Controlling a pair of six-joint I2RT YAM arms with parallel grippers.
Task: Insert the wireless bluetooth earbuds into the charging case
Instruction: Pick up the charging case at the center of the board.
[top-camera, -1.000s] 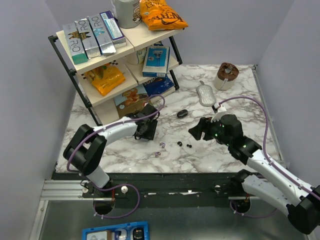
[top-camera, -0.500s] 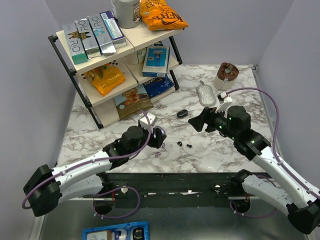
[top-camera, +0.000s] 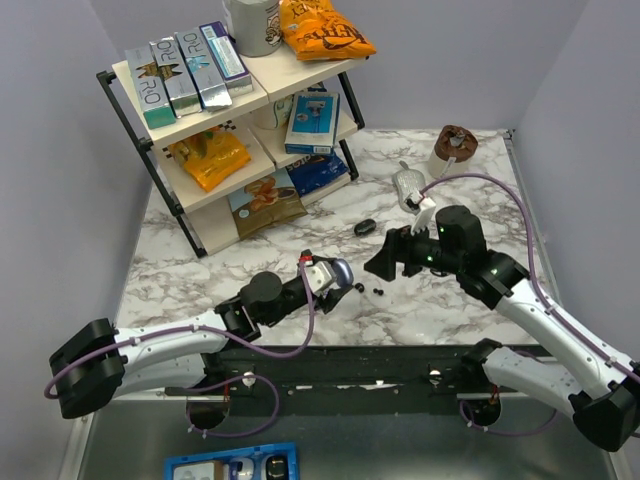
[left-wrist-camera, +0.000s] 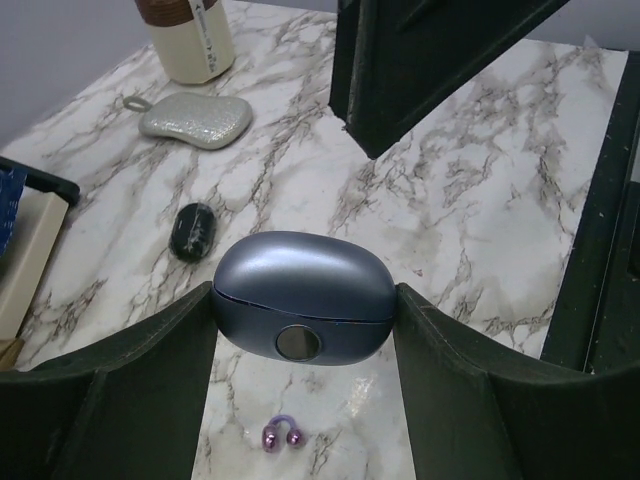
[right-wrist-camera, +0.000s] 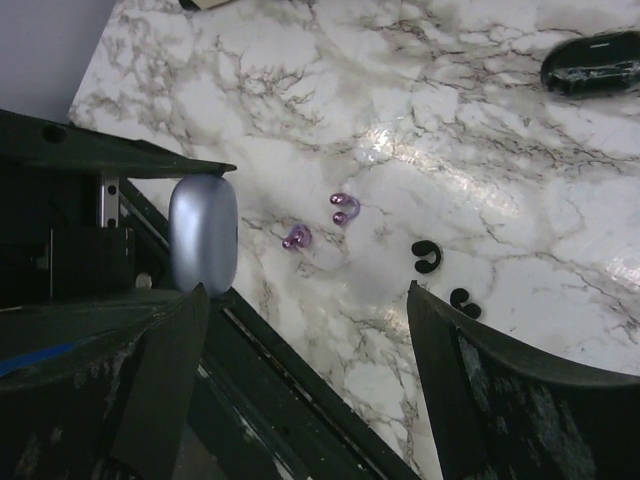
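Now, the table (top-camera: 450, 310) carries the loose parts while both arms work above its near edge. The left arm (top-camera: 170, 340), folded back by the table's left side a second ago, has swung forward and stretched out high towards the centre front. The right arm (top-camera: 540, 310) has shifted a little left and now reaches in from the right. The left gripper (top-camera: 330, 274) is set at a middling width, with one finger pressed on each end of the case (left-wrist-camera: 305, 285). It holds the case level and, as far as can be judged, clear of the table. The right gripper (right-wrist-camera: 308, 290) has spread over the last second to its widest and holds nothing; it hangs just beside the case and faces it. The case shows a closed seam, so the lid is judged shut. This means the case is presented for access, but no earbud can enter until the lid is raised, and the empty right gripper is free for that. The two purple earbuds (right-wrist-camera: 344, 208) lie on the table near the case, close together. Two small black pieces (right-wrist-camera: 427, 255) lie just beyond them.
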